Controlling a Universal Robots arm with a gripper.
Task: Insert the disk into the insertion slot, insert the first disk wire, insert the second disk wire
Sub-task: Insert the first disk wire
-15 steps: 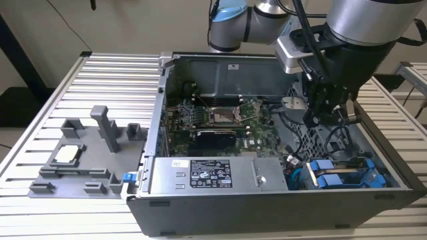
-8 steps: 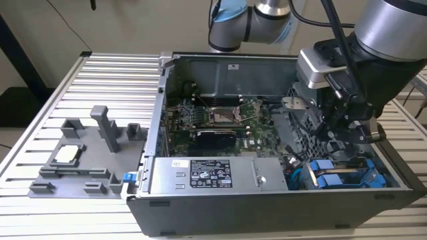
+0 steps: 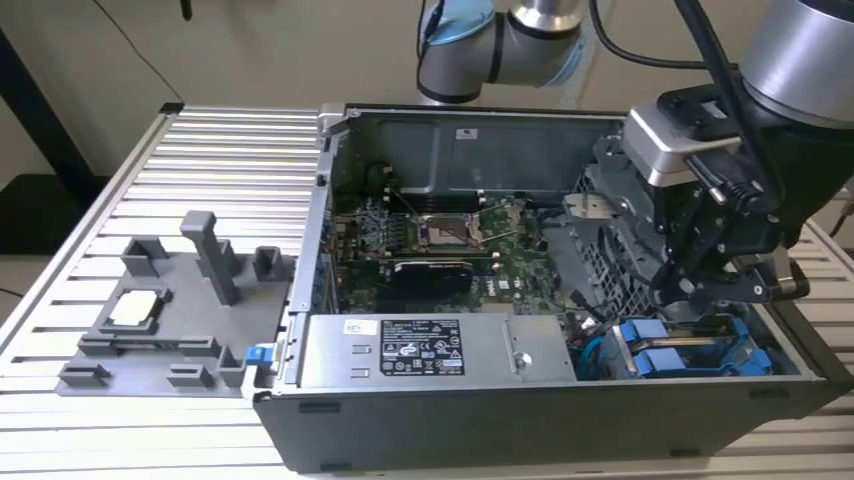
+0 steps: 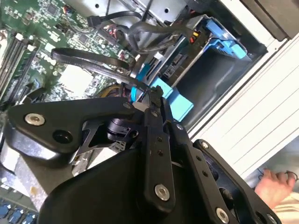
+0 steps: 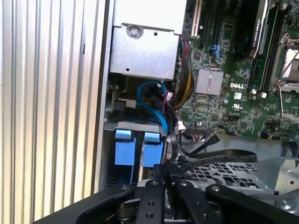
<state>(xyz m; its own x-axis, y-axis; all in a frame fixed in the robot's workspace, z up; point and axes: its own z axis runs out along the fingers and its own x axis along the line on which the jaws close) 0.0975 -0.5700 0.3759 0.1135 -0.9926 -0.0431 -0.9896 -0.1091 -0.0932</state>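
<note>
Black jaws, closest in both wrist views, are pinched closed on a black wire [image 5: 238,155] near the disk [image 3: 663,360]. It sits in the insertion slot [image 3: 750,355] at the corner of the computer case [image 3: 534,415] on the bench [image 3: 214,140].

Robotics lab, open computer case [image 3: 534,425] on slotted aluminium table [image 3: 200,160]

Tool [image 5: 169,175] on black wire [image 5: 169,142] (near insertion slot [image 5: 124,151])
</note>
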